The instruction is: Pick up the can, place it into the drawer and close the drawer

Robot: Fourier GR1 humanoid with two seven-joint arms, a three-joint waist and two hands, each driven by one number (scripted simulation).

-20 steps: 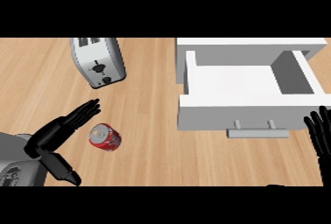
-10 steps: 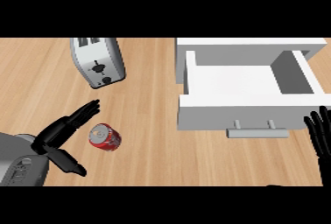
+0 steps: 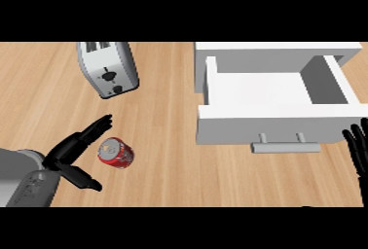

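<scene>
Can (image 3: 115, 152) left of drawer (image 3: 273, 104); toaster (image 3: 108, 68) behind can

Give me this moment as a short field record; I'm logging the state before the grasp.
can: red can standing upright on the wooden counter, not held
left robot hand: left robot hand open, fingers straight, just left of the can, thumb below it
right robot hand: right robot hand open, resting at the right edge, fingers up
drawer: white drawer pulled open, nothing visible inside, handle toward the robot
other: toaster at upper left, apart from the can
</scene>
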